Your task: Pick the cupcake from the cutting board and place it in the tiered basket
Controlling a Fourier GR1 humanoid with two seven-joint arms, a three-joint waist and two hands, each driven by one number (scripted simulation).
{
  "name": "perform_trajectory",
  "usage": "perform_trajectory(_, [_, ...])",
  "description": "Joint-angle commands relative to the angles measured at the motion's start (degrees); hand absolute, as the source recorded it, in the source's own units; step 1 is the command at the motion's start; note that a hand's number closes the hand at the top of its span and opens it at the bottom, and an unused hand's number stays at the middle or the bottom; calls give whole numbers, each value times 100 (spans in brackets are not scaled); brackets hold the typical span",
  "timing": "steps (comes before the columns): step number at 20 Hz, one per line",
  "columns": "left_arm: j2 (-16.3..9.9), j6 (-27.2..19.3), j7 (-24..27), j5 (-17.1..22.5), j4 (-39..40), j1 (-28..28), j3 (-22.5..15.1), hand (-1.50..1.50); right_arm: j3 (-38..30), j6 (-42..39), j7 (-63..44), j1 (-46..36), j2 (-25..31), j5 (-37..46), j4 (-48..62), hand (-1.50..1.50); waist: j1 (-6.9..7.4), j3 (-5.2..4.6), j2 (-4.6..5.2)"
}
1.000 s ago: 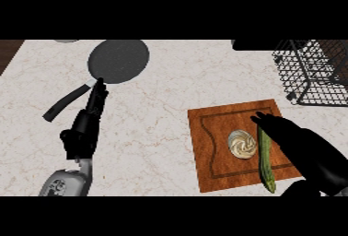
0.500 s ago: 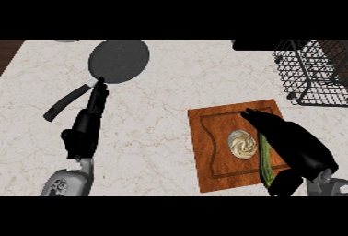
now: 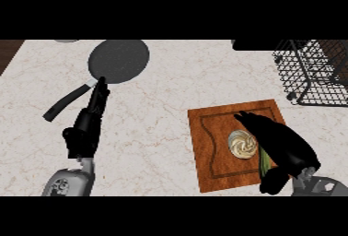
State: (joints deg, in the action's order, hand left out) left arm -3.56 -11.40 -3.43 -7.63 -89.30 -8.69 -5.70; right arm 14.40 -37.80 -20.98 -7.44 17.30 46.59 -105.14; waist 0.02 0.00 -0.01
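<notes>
The cupcake, seen from above as a pale swirled round, sits on the wooden cutting board at the lower right. My right hand lies over the board just right of the cupcake, fingers stretched toward the far left and touching or overlapping its right edge, not curled round it. The black wire tiered basket stands at the far right, beyond the board. At the left, my left hand rests open with fingers pointing away.
A dark frying pan with a black handle lies at the far left, its handle beside my left hand's fingers. A green vegetable lies on the board, mostly under my right hand. Pale marble counter stretches between pan and board.
My right hand has slid left across the board, from beside the green vegetable to over it, closing on the cupcake's right edge. The left hand has not moved.
</notes>
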Motion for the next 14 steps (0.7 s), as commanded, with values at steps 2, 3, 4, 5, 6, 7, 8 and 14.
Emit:
perform_trajectory(2, [-55, 194, 173, 95, 270, -175, 285, 0, -330, -53, 289, -72, -62, 39, 252, -150, -6, 0, 2])
perform_trajectory(3, [-144, 231, 278, 131, 205, 8, 360, 0, -45, -97, -63, -329, -408, 161, 282, -150, 7, -1, 2])
perform_trajectory(4, [-20, 211, 207, 16, -237, 392, 83, 0, -142, -186, -118, -13, -350, 138, -124, -150, 2, 0, -4])
perform_trajectory(5, [141, -57, -191, -211, -136, -5, 2, 0, -267, 155, 440, 211, -80, 194, 240, -150, -7, 1, -1])
perform_trajectory(6, [-41, 201, 284, 31, 134, 102, 272, 0, -226, 276, 592, -141, -159, 329, 758, -150, 6, 0, 3])
perform_trajectory(7, [40, 111, 70, -113, -195, 223, 124, 0, -351, 30, 657, 16, -29, 252, 446, -150, 1, 0, -1])
perform_trajectory(8, [-48, 273, -269, 12, -323, -14, 164, 0, 90, 260, 189, -168, -579, 469, 621, -150, 11, 1, 0])
perform_trajectory(14, [70, 246, -328, -80, -600, 221, 74, 0, -32, 549, 584, -196, -599, 667, 1084, -150, 22, 1, -1])
